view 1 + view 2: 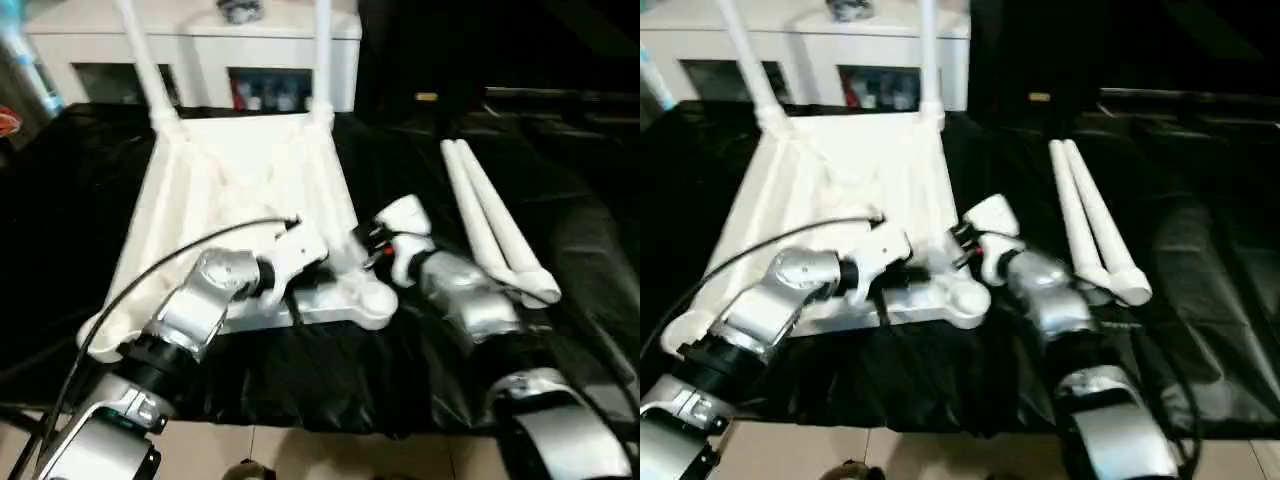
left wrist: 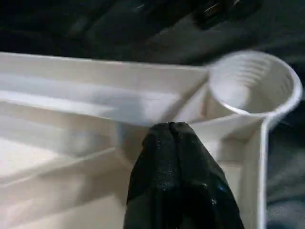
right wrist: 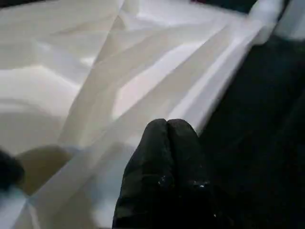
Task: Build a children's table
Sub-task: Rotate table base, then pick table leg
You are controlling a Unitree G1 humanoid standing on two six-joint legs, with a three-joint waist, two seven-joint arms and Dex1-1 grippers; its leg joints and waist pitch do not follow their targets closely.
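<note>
The children's table top [image 1: 240, 170] lies upside down on a black cloth, ribs facing up. Two white legs [image 1: 145, 60] [image 1: 322, 50] stand upright in its far corner sockets. Two loose legs [image 1: 495, 225] lie side by side on the cloth to the right. My left gripper [image 2: 170, 126] is shut and empty, over the underside just inside the near right corner socket [image 2: 252, 86], which is empty. My right gripper [image 3: 167, 123] is shut with nothing in it, hovering at the top's right rim [image 3: 224, 71] close to that same corner.
A white cabinet [image 1: 200, 50] with glass doors stands behind the table top. The black cloth [image 1: 60, 220] covers the work surface on all sides. A black cable [image 1: 130, 290] runs along my left forearm. Pale floor [image 1: 300, 450] shows at the near edge.
</note>
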